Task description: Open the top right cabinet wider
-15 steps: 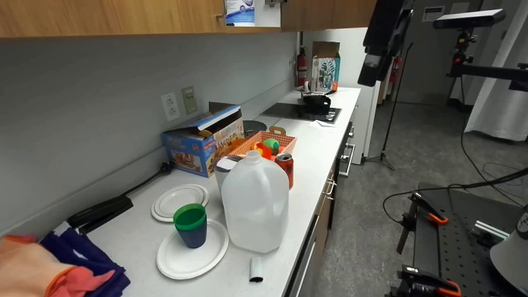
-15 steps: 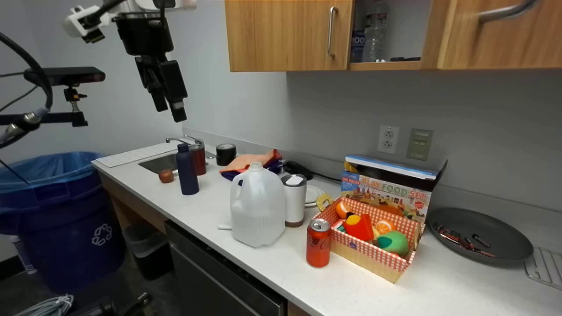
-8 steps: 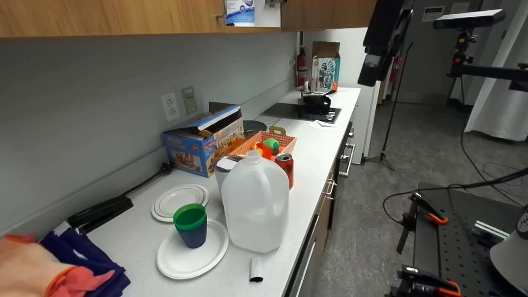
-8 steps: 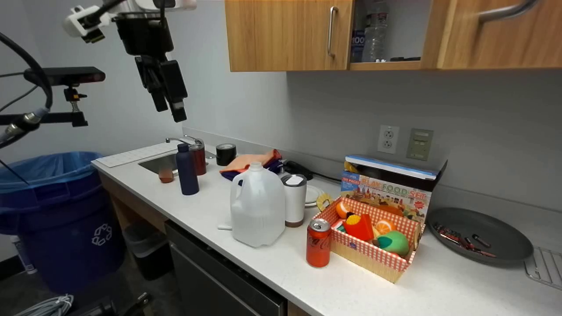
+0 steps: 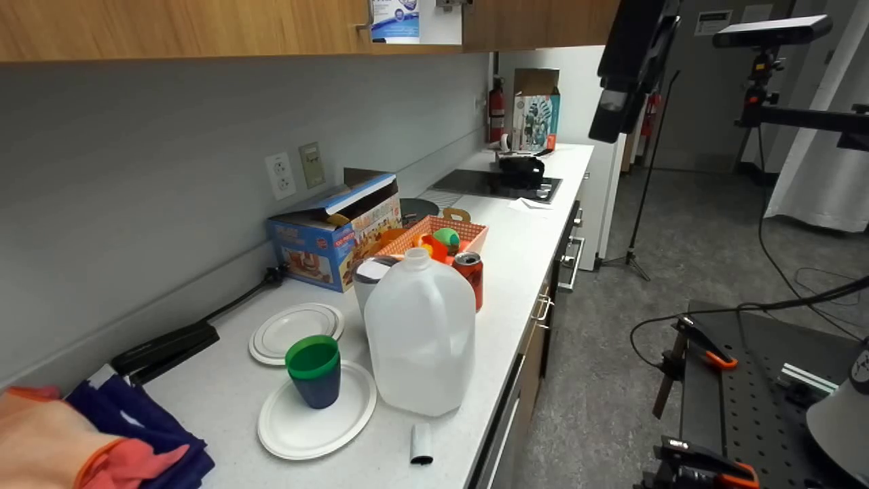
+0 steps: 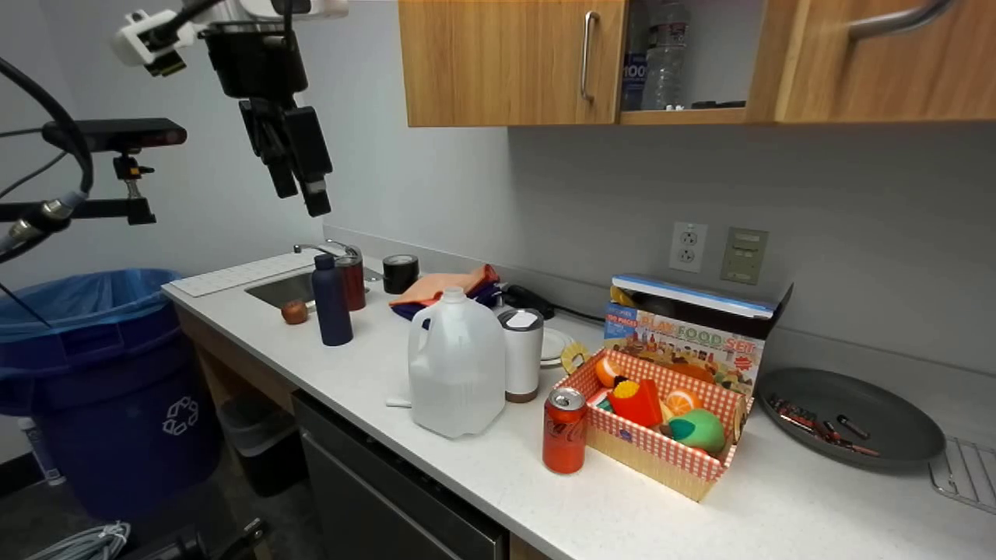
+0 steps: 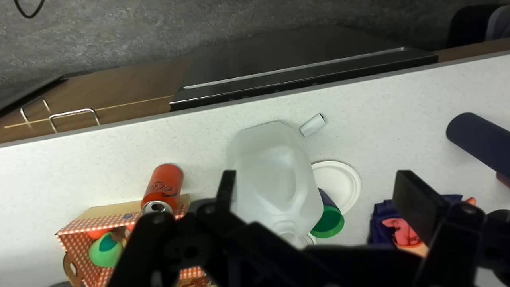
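My gripper (image 7: 316, 179) hangs free, fingers (image 7: 415, 203) spread. Cabinet (image 6: 724, 58) stands open: wood-grained door (image 6: 926, 78), silver handle (image 6: 895, 23), clear bottle (image 6: 666, 62) inside.

The cabinet doors (image 6: 510, 66) look smooth wood, their handles (image 6: 895, 22) satin metal, the jug (image 6: 457, 377) cloudy plastic.

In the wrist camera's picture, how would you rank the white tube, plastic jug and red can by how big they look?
Largest first:
1. plastic jug
2. red can
3. white tube
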`<state>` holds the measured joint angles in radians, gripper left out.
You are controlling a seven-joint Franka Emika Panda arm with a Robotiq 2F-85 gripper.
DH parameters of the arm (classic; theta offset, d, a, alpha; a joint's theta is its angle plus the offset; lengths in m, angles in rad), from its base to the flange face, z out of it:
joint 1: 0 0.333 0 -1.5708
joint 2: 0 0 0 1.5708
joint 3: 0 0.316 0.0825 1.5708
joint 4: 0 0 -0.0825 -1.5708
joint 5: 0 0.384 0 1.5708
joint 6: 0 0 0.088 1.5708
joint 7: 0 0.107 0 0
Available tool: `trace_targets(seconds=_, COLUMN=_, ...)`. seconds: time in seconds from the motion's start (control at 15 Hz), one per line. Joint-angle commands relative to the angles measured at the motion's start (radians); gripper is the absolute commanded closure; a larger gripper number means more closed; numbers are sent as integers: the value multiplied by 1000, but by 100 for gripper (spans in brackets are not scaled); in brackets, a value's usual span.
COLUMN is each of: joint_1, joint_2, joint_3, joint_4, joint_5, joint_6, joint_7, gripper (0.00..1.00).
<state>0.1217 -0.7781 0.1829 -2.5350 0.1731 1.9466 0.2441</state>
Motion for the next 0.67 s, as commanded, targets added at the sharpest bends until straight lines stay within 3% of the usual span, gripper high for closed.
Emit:
trace_targets(seconds=0.0, joint_1=-15, joint_2=-2, joint_3=21, joint_4=10, joint_5=0, joint_6=4, joint_7=40, gripper=0)
trace_targets(seconds=0.6, joint_1=-130, joint_2=-138, joint_3=54, joint_4=40, joint_5=-197, joint_6=-153, joint_7=196, gripper=0)
